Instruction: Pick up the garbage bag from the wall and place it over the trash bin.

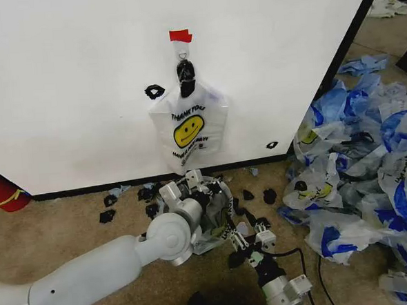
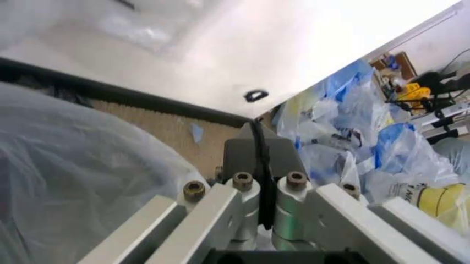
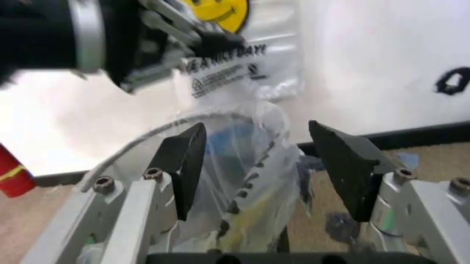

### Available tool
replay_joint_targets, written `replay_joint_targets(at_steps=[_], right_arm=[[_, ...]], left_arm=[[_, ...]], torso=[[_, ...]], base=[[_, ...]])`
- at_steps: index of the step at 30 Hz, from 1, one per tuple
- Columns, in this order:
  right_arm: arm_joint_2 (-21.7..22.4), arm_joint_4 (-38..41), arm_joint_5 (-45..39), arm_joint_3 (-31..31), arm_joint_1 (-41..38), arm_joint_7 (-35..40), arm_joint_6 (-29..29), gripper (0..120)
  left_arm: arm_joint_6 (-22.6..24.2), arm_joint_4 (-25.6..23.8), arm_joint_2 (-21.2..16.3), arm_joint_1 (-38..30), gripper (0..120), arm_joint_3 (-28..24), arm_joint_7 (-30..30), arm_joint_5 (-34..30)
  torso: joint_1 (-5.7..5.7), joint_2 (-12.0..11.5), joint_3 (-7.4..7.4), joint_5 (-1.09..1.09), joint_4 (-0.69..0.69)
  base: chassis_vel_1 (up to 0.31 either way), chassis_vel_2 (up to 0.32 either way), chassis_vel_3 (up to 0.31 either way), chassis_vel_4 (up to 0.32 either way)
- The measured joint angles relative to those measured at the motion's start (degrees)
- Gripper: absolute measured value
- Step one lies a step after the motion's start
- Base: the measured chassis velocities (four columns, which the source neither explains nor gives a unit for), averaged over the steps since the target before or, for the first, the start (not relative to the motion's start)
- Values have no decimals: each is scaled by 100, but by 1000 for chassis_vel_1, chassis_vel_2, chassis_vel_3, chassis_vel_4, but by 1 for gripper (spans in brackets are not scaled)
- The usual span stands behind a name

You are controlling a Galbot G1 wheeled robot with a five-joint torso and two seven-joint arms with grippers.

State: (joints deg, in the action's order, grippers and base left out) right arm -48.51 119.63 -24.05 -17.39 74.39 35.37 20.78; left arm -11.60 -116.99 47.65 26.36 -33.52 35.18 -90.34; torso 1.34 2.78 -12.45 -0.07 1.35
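Below the red tape piece on the wall, the garbage bag hangs from a small hook, its yellow smiley and black "THANK YOU" print facing out. Directly beneath that hanging bag, at the wall's black base trim, the trash bin sits on the carpet with thin translucent plastic draped over its rim. The left gripper is at the bin's wall side, just under the hanging bag; its fingers are closed. The right gripper stands at the bin's near side, fingers spread wide with the bin's plastic between them. A heap of blue-and-white bags lies well apart from the bin.
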Motion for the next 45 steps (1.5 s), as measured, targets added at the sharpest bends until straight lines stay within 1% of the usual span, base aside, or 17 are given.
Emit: replay_joint_targets(at_steps=[2,5,6,9,10,12,13,20,21,22,25,26,28,34,39,41,45], right_arm=[[-7,1,-8,10,41,63,-19,50],[32,75,-7,88,199,90,-21,45],[32,75,-7,88,199,90,-21,45],[37,96,35,166,280,51,42,45],[17,119,38,198,310,18,70,44],[3,136,6,202,320,-124,172,44],[3,136,6,202,320,-124,172,44],[-130,42,-365,31,92,-429,252,46],[-130,42,-365,31,92,-429,252,46],[-177,-10,-478,-2,-2,-444,205,46],[-320,-181,-674,-48,-199,-484,171,47],[-404,-267,-816,-83,-309,-513,166,48],[-491,-320,-1003,-142,-409,-595,166,49],[-536,-248,-1190,-232,-388,-666,57,49],[-530,-244,-1214,-223,-375,-497,-144,52],[-470,-179,-1263,-183,-328,-288,-360,52],[-425,-153,-1269,-122,-268,-140,-446,52]], left_arm=[[20,-81,-60,108,5,105,-8,101],[61,-200,-204,353,18,280,-137,435],[61,-200,-204,353,18,280,-137,435],[86,-235,-281,562,29,416,-323,748],[94,-247,-298,700,36,501,-401,927],[102,-268,-310,884,44,602,-473,1081],[102,-268,-310,884,44,602,-473,1081],[112,-414,-334,1486,71,1047,-606,1326],[112,-414,-334,1486,71,1047,-606,1326],[113,-445,-335,1574,78,1119,-624,1331],[114,-465,-330,1664,88,1216,-678,1356],[114,-506,-341,1752,94,1302,-706,1376],[114,-565,-393,1882,97,1438,-736,1386],[113,-588,-482,2154,98,1699,-832,1448],[110,-587,-458,2245,98,1790,-854,1470],[104,-587,-444,2287,97,1833,-883,1488],[91,-587,-426,2386,97,1904,-929,1544]], torso=[[0,0,0,1,0],[0,0,0,0,1],[0,0,0,0,1],[0,0,0,0,0],[0,0,0,0,1],[0,0,0,0,0],[0,0,0,0,0],[0,0,0,2,0],[0,0,0,2,0],[0,0,0,1,0],[0,0,0,-1,2],[0,0,0,1,1],[0,0,0,2,-1],[0,0,0,1,0],[0,0,0,1,0],[0,0,0,0,1],[0,0,0,1,1]], base=[[0,0,0,0],[0,0,0,0],[0,0,0,0],[0,0,0,0],[0,0,0,0],[0,0,0,0],[0,0,0,0],[0,0,0,0],[0,0,0,0],[0,0,0,0],[0,0,0,0],[0,0,0,0],[0,0,0,0],[0,0,0,0],[0,0,0,0],[0,0,0,0],[0,0,0,0]])
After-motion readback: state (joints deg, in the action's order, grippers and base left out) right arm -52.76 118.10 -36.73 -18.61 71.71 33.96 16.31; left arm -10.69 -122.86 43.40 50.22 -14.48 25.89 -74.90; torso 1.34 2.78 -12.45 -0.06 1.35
